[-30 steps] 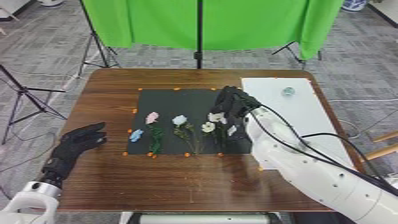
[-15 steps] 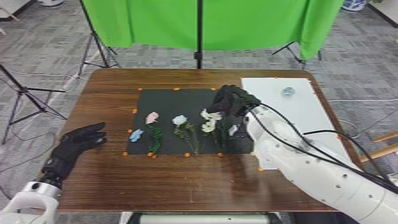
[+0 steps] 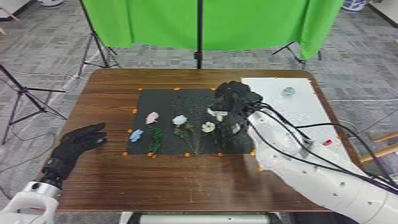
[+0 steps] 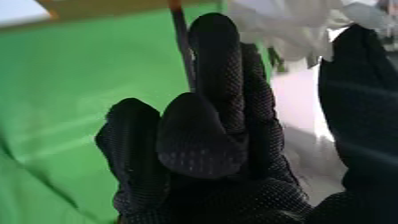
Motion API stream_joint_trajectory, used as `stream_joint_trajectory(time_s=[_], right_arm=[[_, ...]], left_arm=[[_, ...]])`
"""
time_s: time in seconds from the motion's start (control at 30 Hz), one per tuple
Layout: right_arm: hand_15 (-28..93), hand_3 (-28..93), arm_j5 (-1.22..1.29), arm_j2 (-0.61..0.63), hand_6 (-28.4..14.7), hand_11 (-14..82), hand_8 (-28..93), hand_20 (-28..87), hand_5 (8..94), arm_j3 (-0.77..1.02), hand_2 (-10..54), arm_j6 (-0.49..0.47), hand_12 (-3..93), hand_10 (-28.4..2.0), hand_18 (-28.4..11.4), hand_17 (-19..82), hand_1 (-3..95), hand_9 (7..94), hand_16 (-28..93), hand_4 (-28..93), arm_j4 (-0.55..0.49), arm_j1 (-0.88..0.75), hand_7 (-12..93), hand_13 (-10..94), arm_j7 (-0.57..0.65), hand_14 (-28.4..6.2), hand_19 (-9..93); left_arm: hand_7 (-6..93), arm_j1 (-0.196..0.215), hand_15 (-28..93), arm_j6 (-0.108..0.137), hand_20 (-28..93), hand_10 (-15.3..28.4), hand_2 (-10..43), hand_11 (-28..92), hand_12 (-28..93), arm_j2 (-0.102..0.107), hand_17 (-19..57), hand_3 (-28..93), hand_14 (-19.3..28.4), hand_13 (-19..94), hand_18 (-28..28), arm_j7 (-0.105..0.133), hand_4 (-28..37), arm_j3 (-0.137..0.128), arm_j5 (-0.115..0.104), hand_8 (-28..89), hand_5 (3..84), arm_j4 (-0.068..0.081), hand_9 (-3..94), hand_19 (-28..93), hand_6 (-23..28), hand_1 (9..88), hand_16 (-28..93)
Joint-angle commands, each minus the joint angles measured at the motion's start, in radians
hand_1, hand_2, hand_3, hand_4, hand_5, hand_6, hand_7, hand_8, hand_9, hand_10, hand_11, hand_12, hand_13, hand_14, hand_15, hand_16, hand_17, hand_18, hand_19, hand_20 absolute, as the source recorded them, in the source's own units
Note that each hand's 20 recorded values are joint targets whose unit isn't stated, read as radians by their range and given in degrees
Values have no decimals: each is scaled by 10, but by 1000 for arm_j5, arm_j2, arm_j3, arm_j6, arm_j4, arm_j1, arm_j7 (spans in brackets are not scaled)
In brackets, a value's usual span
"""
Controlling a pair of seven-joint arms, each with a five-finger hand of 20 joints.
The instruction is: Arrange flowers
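In the head view my right hand (image 3: 236, 97) is over the right part of the dark mat (image 3: 182, 100), beside a white flower (image 3: 216, 113) it partly covers. A second white flower (image 3: 209, 127) lies below it, near a pale blue one (image 3: 179, 120), a pink one (image 3: 152, 117) and a small blue one (image 3: 136, 135). My left hand (image 3: 83, 139) stays open left of the mat. In the right wrist view, white petals (image 4: 293, 25) show beyond the gap between the thumb and straight fingers of my right hand (image 4: 222, 100); one nearer finger is bent.
A clear glass vase (image 3: 288, 91) stands on the white board (image 3: 309, 107) at the right of the brown table (image 3: 160, 182). Black cables hang along my right arm. Behind the table are a green cloth (image 3: 258, 25) and thin black stands.
My right hand has moved slightly up and turned, and the white flower beside it has shifted a little. My left hand has stayed still.
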Motion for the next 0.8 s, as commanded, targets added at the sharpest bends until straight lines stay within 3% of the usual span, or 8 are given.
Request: stream_joint_trajectory(time_s=[0.03,0.23,0.53,0.8], right_arm=[[705,662,-98,23,-2,321,-82,658,620,-63,-95,105,304,-137,-181,599,333,724,379,-164,31,-24,159,846,-40,-47,932],[704,674,-124,32,-2,317,-83,655,607,-63,-95,46,303,-135,-181,593,330,712,377,-176,32,-37,163,842,-47,-47,932],[706,674,-147,7,-4,315,-84,650,593,-60,-95,201,302,-134,-179,588,330,702,375,-200,87,-8,163,838,-41,-47,932],[708,667,-137,13,0,323,-84,649,602,-68,-95,237,302,-133,-179,586,324,706,372,-221,84,9,175,835,-55,-48,932]], left_arm=[[113,14,213,-17,178,132,-95,193,112,-6,79,642,176,389,133,-12,-87,-7,1,-59,426,0,434,86,50,387,-14],[114,17,213,-17,177,132,-95,193,113,-6,79,641,177,389,133,-11,-85,-9,2,-60,427,-2,434,85,50,387,-14],[112,4,212,-18,178,132,-95,193,112,-4,79,640,178,388,133,-9,-84,0,1,-60,426,4,434,85,50,388,-13],[112,8,211,-13,178,132,-95,193,112,-8,79,639,176,390,133,-7,-85,-4,2,-59,426,2,434,85,50,388,-14]])
